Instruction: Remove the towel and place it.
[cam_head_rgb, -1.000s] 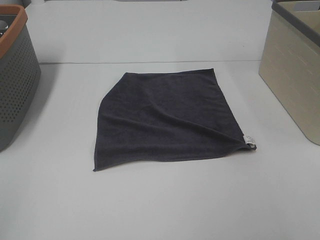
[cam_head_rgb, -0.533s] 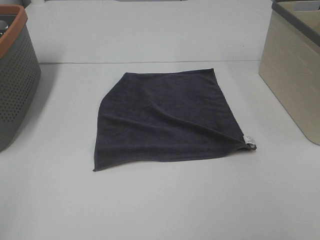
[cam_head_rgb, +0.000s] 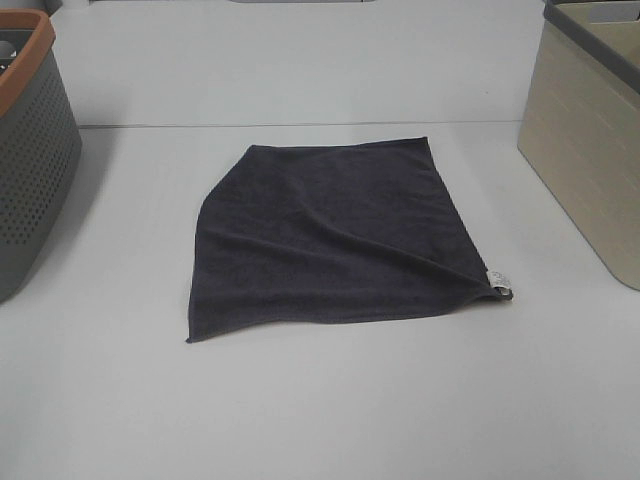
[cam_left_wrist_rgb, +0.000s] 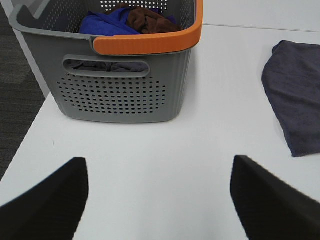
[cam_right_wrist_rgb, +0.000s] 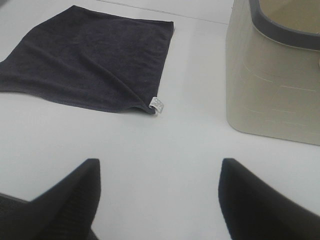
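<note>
Even, soft overhead light — bright, slightly washed white tabletop (cam_head_rgb: 320, 400), faint shadow beside the perforated grey plastic basket (cam_head_rgb: 35, 160); wrist views sharp, no glare.

White table (cam_head_rgb: 320, 420) has the dark towel (cam_head_rgb: 335, 240) spread flat mid-table, grey basket (cam_head_rgb: 30, 170) far left, beige bin (cam_head_rgb: 590, 140) far right.

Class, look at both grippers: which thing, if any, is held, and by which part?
Nothing is held. Both the left gripper and right gripper are open and empty; the towel lies untouched.

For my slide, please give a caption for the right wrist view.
Open right hand above the white table, facing the dark towel and beige basket.
</note>
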